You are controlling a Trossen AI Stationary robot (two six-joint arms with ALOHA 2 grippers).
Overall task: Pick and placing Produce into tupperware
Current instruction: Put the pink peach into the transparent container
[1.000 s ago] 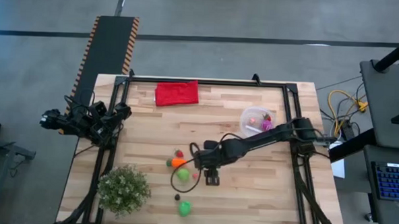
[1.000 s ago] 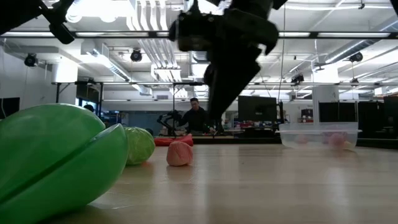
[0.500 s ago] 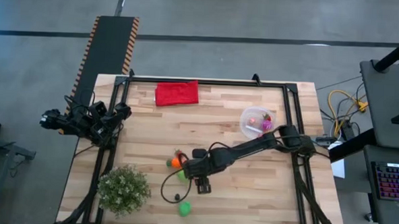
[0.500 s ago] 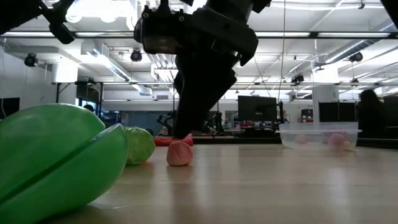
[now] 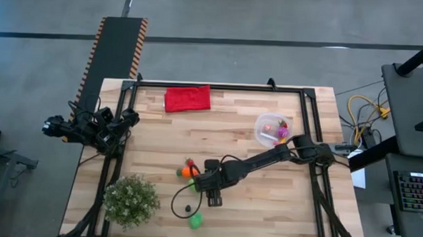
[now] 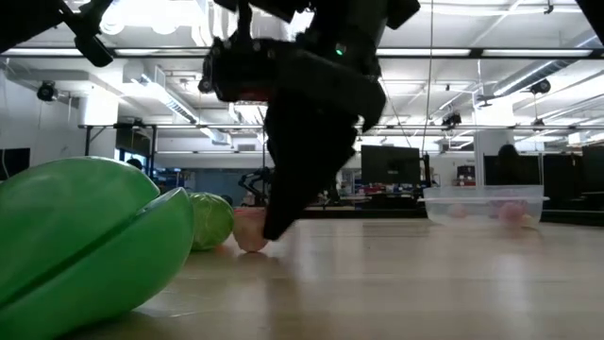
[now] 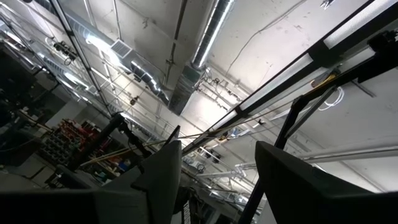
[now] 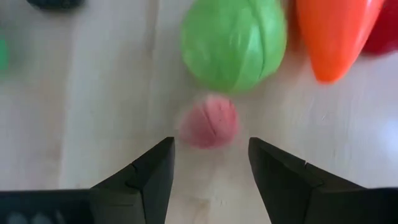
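Observation:
My right gripper (image 8: 210, 155) is open and low over the table near its middle (image 5: 200, 184), among the loose produce. A small pink piece (image 8: 209, 121) lies on the wood just ahead of the gap between its fingertips. Past it lie a round green piece (image 8: 233, 40), an orange carrot (image 8: 336, 34) and a red piece (image 8: 387, 28). Another green piece (image 5: 195, 219) and a tiny dark one (image 5: 187, 208) lie nearer the near edge. The clear tub (image 5: 272, 130) stands at the right and holds a few pieces. My left gripper (image 7: 217, 168) is open, parked off the left edge (image 5: 122, 120). My right gripper comes down from above, slanting toward the table's left. In the low view one finger (image 6: 279, 225) stands right beside the pink piece (image 6: 248, 231). I cannot tell whether it touches it.
A red cloth (image 5: 187, 98) lies at the far edge. A bushy potted plant (image 5: 131, 199) stands at the near left corner. A black frame (image 5: 116, 164) runs round the table. A dark cable (image 5: 179, 199) loops below the right gripper. Bare wood lies between the produce and the tub.
My right gripper has moved toward the table's left, over the produce, and come down close to the tabletop. The pink piece has shifted on the wood toward the round green piece.

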